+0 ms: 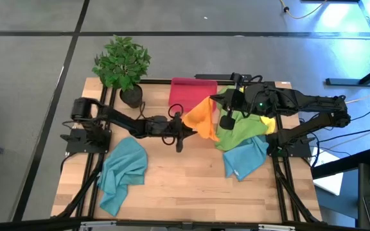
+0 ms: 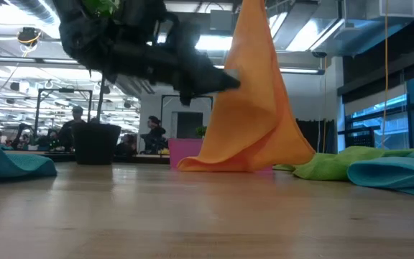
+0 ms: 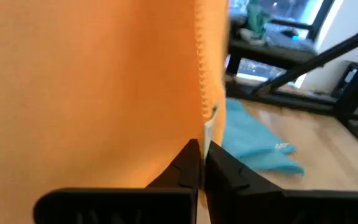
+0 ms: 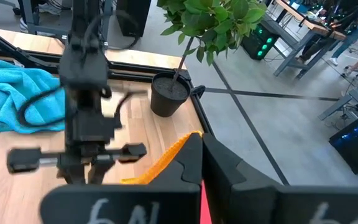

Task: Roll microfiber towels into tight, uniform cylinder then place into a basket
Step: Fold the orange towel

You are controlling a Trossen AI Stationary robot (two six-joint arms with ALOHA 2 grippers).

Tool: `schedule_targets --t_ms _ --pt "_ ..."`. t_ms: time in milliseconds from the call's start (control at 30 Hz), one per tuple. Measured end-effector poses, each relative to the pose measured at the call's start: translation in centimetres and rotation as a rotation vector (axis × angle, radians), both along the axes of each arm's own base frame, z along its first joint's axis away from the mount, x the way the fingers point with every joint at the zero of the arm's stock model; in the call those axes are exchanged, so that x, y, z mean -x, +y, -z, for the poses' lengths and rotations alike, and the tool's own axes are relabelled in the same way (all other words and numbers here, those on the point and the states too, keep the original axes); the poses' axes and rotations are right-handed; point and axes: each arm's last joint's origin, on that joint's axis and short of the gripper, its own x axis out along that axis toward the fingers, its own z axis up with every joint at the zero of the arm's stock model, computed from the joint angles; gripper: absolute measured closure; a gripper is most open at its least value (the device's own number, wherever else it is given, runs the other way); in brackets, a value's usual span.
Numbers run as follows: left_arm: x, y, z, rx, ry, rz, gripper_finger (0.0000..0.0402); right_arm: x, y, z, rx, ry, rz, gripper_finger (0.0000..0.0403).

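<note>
An orange microfiber towel (image 2: 254, 101) hangs upright over the middle of the table, and its lower end (image 2: 225, 164) rests on the wood. My right gripper (image 1: 216, 101) is shut on the towel's top. My left gripper (image 2: 230, 81) is shut on the towel's side edge, partway down. The red-pink basket (image 1: 193, 90) stands at the far edge behind the towel. Green (image 1: 239, 131), yellow (image 1: 270, 123) and teal (image 1: 246, 157) towels lie heaped at the right, and another teal towel (image 1: 124, 170) lies at the left. My left gripper pinches the orange towel's stitched side edge (image 3: 202, 127) between its two fingers, coming nearly level from the table's left. The cloth rises above the fingers and hangs below them. My right gripper pinches the towel's top (image 4: 180, 148) between its shut fingers, slanting down from the table's right. The towel hangs below them, with its lower end on the table.
A potted plant (image 1: 122, 64) in a black pot stands at the far left corner, close to the basket. The near half of the wooden table (image 1: 185, 186) lies between the two teal towels. People sit in the room beyond (image 2: 70, 129).
</note>
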Motion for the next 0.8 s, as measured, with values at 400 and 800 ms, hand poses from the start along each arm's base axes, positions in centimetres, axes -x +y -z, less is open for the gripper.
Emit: schedule_targets --t_ms 400,800 --pt "7.8 -1.0 -8.7 -0.183 0.183 -0.175 0.0401 0.5 -0.1 0.4 -0.014 0.053 0.019 0.0398" --pt "15.8 -1.2 -14.3 -0.324 0.094 -0.407 0.0401 0.5 -0.2 0.4 0.017 0.057 0.040 0.0398"
